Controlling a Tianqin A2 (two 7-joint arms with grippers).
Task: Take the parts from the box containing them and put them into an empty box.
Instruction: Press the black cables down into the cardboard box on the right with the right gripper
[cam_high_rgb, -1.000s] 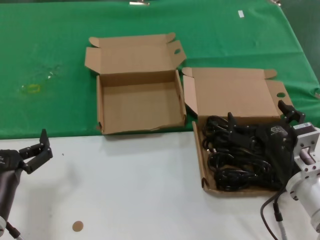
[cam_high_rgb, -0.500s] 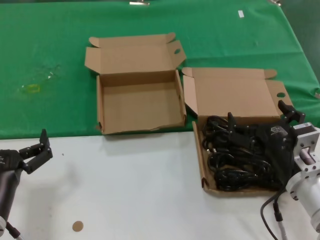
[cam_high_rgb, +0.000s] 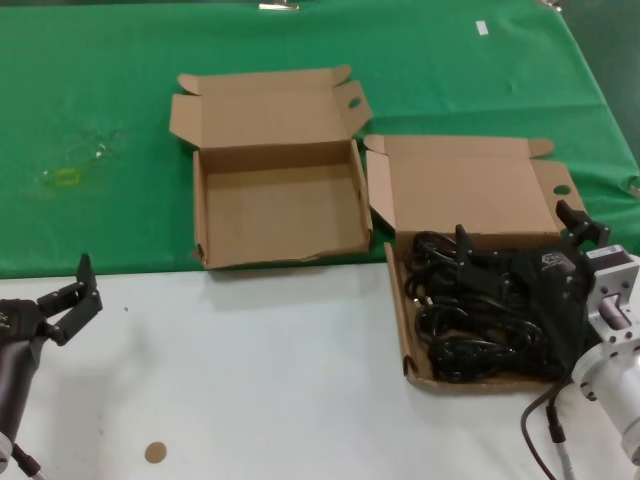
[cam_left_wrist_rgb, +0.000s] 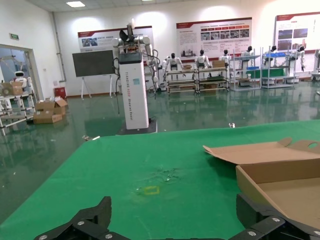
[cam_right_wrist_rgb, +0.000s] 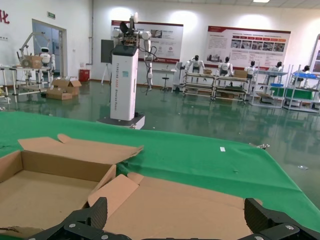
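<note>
The right gripper hovers with jaws spread wide over the black coiled power cords in the larger brown cardboard box, beside the empty wavy-fronted cardboard box, while the left gripper waits open above the white table.

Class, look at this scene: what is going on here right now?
A two-armed robot is set to move black cords from the full box into the empty box beside it. The right pincer is open, low over the cords, gripping nothing yet. The left pincer is open over the white table, away from both boxes. No cord has been moved.
</note>
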